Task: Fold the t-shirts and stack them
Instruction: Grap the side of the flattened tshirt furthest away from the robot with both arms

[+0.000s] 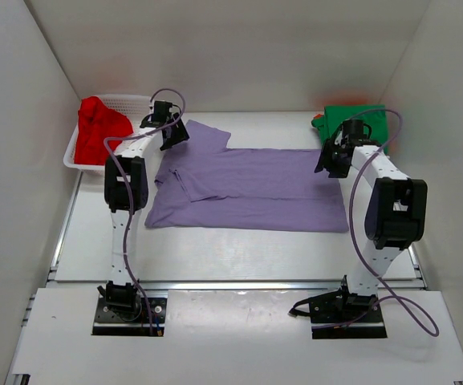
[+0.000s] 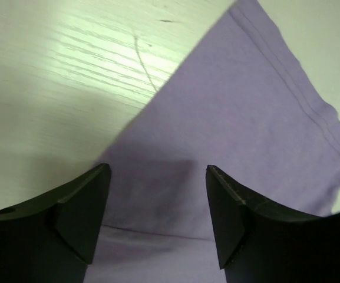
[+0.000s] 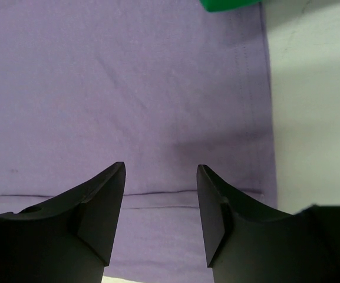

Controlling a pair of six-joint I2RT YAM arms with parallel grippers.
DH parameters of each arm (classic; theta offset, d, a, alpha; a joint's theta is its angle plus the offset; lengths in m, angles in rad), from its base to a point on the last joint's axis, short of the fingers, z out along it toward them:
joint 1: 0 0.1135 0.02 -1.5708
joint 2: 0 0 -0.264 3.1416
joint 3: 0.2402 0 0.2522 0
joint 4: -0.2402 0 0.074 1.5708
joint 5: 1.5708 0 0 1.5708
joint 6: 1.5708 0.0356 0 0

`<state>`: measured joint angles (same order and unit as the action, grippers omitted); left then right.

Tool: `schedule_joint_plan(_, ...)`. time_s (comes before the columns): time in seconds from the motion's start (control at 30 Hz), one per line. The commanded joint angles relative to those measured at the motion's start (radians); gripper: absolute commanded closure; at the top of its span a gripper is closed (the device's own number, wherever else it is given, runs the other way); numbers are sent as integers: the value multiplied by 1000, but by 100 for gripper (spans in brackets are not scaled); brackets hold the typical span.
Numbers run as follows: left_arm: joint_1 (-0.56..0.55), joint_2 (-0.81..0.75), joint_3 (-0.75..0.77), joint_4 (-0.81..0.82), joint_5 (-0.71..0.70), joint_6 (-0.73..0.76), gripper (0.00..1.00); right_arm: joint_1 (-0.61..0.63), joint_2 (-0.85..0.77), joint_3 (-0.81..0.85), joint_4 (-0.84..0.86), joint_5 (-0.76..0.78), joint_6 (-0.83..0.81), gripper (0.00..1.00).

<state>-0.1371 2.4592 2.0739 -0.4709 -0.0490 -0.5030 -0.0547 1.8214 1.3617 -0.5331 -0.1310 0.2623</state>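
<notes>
- White walls close round a pale table.
- Far left, a white mesh basket holds the red t-shirt, bunched up.
- Left gripper — fingers parted, nothing between them — is over the far-left sleeve of the lavender t-shirt.
- That shirt lies partly folded across mid-table.
- Right gripper, likewise released, is above its right edge.
- Green t-shirt sits far right — meeting the lavender cloth.

Top view: left arm covers the left edge of the lavender shirt. Right arm covers its right edge and part of the green shirt. Red shirt hides much of the basket interior. Wrist views: lavender shirt runs off frame, green shirt only a sliver at the top edge. Left pincer and right pincer cut off at the bottom.
</notes>
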Motion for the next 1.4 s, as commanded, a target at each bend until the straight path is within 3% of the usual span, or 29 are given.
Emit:
schedule_joint_plan(0.0,8,-65,-17,77,-86,40,22,0,12,45,47,13,-3,51)
schedule_joint_plan(0.27,-1,206,427,-173,-51,103,20,-2,44,80,59,30,5,51)
schedule_joint_plan(0.37,1,256,497,-204,-31,96,20,-4,61,96,52,36,-3,51)
schedule_joint_plan(0.5,17,222,418,-178,20,64,23,-17,85,108,67,30,0,51)
schedule_joint_plan(0.6,15,196,371,-149,66,52,44,-30,101,112,108,30,12,50)
schedule_joint_plan(0.63,16,193,365,-146,87,54,56,-43,110,119,111,30,14,50)
schedule_joint_plan(0.7,8,196,383,-158,112,75,68,-54,127,129,133,36,23,49)
schedule_joint_plan(0.77,4,202,409,-201,116,77,100,-59,144,151,151,48,25,48)
schedule_joint_plan(0.93,25,184,402,-297,109,73,100,-56,229,250,167,56,20,39)
schedule_joint_plan(1.1,70,104,303,-305,133,63,100,-22,305,353,113,68,8,39)
schedule_joint_plan(1.37,88,-35,154,-265,172,75,100,41,317,353,134,94,23,38)
